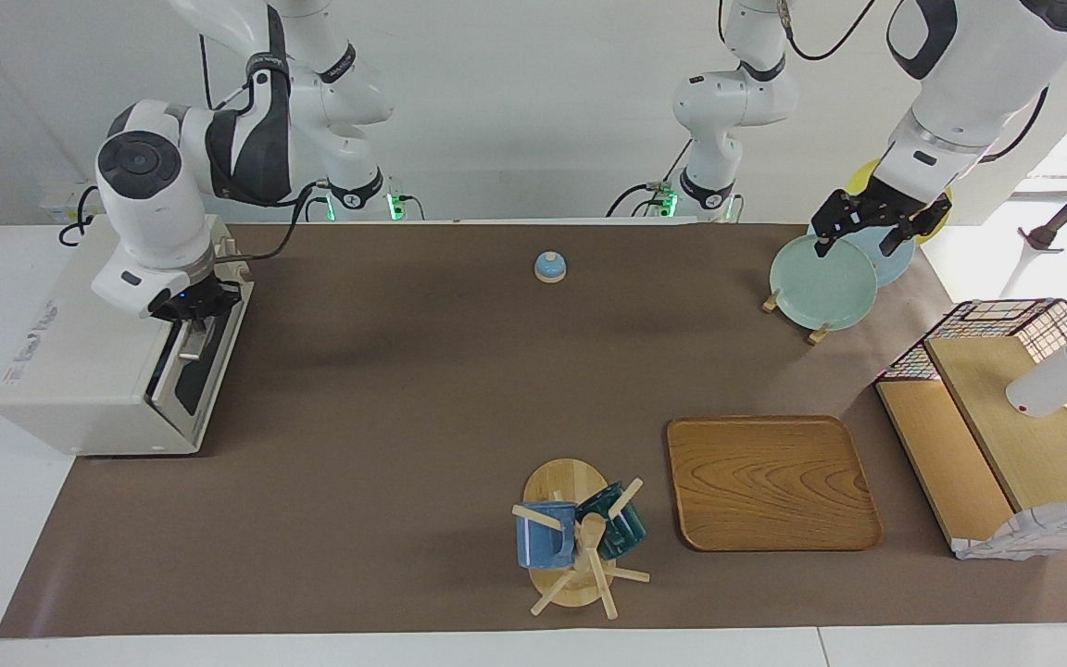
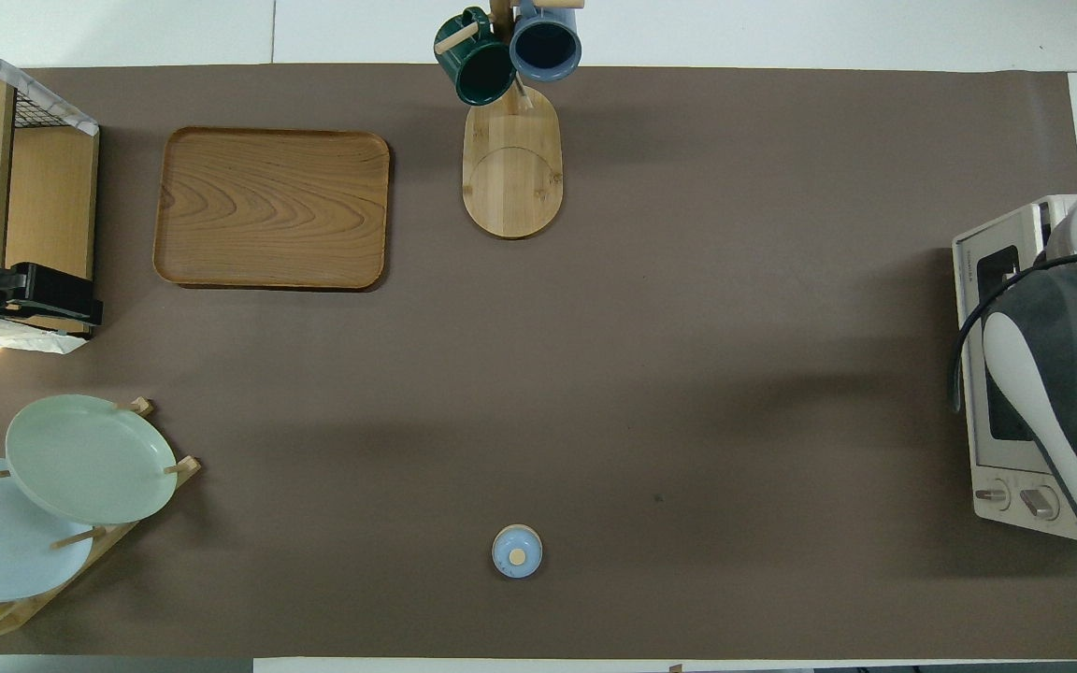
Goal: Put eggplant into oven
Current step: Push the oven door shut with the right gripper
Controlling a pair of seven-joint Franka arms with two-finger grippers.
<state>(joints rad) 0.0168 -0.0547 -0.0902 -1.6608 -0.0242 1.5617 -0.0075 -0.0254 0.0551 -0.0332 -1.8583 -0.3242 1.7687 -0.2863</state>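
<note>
The off-white oven [image 1: 80,371] stands at the right arm's end of the table, its dark glass door looking closed or nearly so; it also shows in the overhead view [image 2: 973,393], partly covered by the right arm. My right gripper [image 1: 193,320] is down at the top edge of the oven door, by the metal handle. My left gripper [image 1: 865,232] is open and empty, up over the plate rack [image 1: 822,283]; it also shows in the overhead view [image 2: 24,294]. The eggplant is out of view.
A small blue bell [image 1: 549,267] sits mid-table near the robots. A wooden tray [image 1: 770,482] and a mug tree [image 1: 580,537] with two mugs are farther out. A wire-and-wood shelf [image 1: 1006,435] holding a white bottle [image 1: 1057,380] stands at the left arm's end.
</note>
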